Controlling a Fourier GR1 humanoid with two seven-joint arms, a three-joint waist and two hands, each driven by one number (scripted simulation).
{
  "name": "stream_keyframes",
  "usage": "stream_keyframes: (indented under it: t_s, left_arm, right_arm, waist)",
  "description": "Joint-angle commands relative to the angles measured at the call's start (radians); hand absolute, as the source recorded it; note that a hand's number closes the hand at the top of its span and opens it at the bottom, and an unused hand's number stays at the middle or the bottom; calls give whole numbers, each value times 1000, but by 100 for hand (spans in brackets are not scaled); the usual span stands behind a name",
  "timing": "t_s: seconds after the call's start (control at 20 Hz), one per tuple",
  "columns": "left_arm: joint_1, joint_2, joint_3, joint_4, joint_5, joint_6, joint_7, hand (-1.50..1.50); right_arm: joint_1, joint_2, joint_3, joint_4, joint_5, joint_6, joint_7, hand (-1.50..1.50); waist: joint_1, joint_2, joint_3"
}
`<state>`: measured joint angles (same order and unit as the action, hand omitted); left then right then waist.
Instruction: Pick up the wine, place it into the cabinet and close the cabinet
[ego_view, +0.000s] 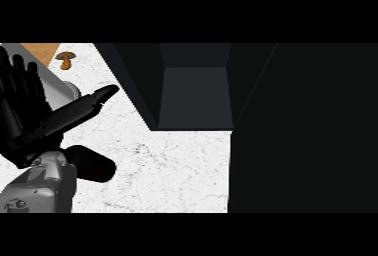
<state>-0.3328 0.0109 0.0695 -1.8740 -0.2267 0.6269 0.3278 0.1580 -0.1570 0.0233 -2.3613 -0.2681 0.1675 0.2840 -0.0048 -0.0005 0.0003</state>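
My left hand (22, 100) is raised at the left edge, open, with fingers straight up and the thumb (81, 107) stretched toward the cabinet; it holds nothing. A dark, rounded cylinder with a reddish tint, apparently the wine bottle (90, 164), stands on the white counter (170, 170) right beside my grey left forearm (40, 187). The dark cabinet (196, 95) stands open ahead, and its inside looks bare. A large black panel, which looks like the cabinet door (303, 130), fills the right side. My right hand does not show.
A small brown mushroom (66, 60) lies on the counter at the far left, next to a wood-coloured patch (40, 50). White counter stretches between the bottle and the cabinet front.
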Motion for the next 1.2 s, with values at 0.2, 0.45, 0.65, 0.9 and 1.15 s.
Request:
stream_keyframes:
  t_s: [0.2,0.45,0.65,0.9,1.15]
  left_arm:
    - [-10,-10,-34,23,-37,61,10,-150]
    - [62,-10,-130,-78,-133,118,100,-150]
    - [72,-11,-142,-36,-103,134,63,-150]
    - [143,-11,-160,-19,-93,171,14,-150]
    - [273,18,-105,-149,-63,112,42,-150]
  right_arm:
    - [43,1,-68,-18,-62,74,-3,-150]
    - [-69,13,-41,-76,-31,-19,140,-150]
    - [-64,54,11,-18,54,13,70,-150]
    - [-113,21,-83,-17,-42,8,134,-150]
    - [-20,31,-74,-92,-53,34,136,-150]
  waist:
    - [0,0,0]
    - [6,-1,0]
    - [4,0,0]
    - [3,0,0]
    - [3,-1,0]
